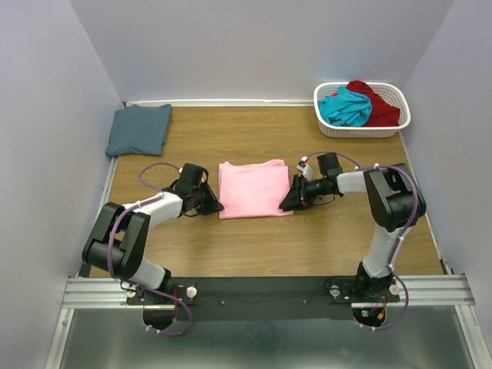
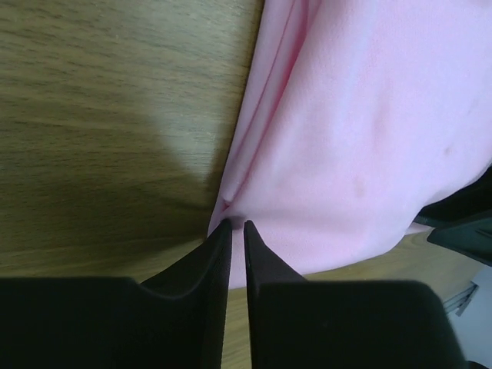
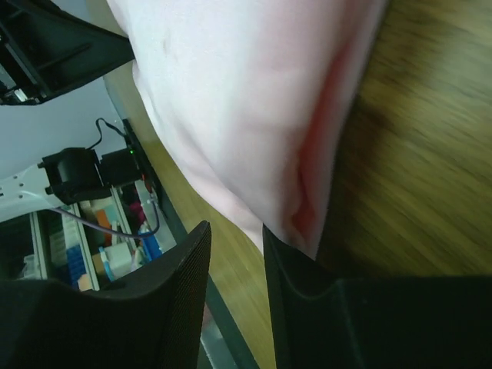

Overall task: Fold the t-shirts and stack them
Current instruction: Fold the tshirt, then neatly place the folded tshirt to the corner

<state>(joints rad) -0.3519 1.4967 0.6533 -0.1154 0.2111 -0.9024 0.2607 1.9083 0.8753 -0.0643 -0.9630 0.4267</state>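
The wooden table [image 1: 254,246] carries a folded pink t-shirt [image 1: 254,188] between the left pincer [image 1: 215,206] and right pincer [image 1: 287,203]. A blue-grey t-shirt [image 1: 138,129] lies well beyond the left pincer, and a white basket [image 1: 361,127] beyond the right.

This looks like a robot lab, not a home. A left arm [image 1: 127,238] and a right arm [image 1: 388,204], both black and white, are bolted to a metal rail [image 1: 261,290] at the edge of a wooden table [image 1: 254,246], with purple cables [image 1: 113,244] looping along them. Plain pale walls [image 1: 254,46] box the table in on three sides, like a little test booth. Past the table edge, the right wrist view shows shelves [image 3: 81,254] crammed with small boxes and a black gadget [image 3: 73,171] with wires plugged in.
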